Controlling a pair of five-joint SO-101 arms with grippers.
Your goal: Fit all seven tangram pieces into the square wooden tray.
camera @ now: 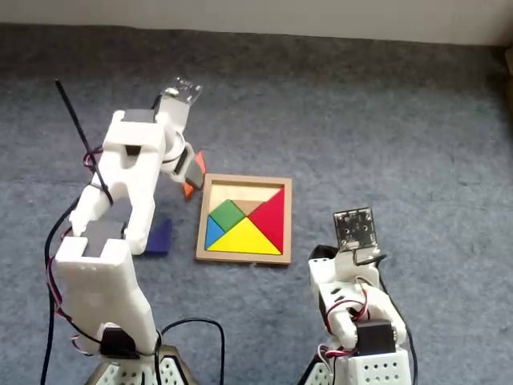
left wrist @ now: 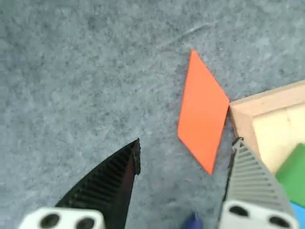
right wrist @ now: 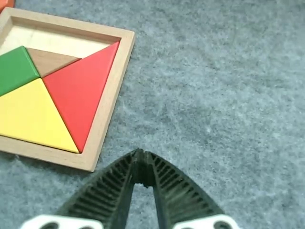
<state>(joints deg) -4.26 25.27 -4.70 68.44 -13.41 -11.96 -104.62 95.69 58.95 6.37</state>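
The square wooden tray (camera: 244,259) lies mid-table holding a red triangle (camera: 272,215), a yellow triangle (camera: 240,238), a green square (camera: 227,214), a small blue triangle (camera: 212,232) and a brown triangle (camera: 249,206); a strip along its far edge is bare. An orange parallelogram (left wrist: 202,112) lies flat on the carpet against the tray's corner (left wrist: 243,106). My left gripper (left wrist: 187,143) hangs open just above it, one finger on either side of its near end. My right gripper (right wrist: 140,153) is shut on nothing, over carpet close to the tray's right side.
A dark blue piece (camera: 159,237) lies on the carpet left of the tray, partly under the left arm (camera: 120,200). The right arm (camera: 357,301) stays folded at the front right. Grey carpet stretches open behind and to the right of the tray.
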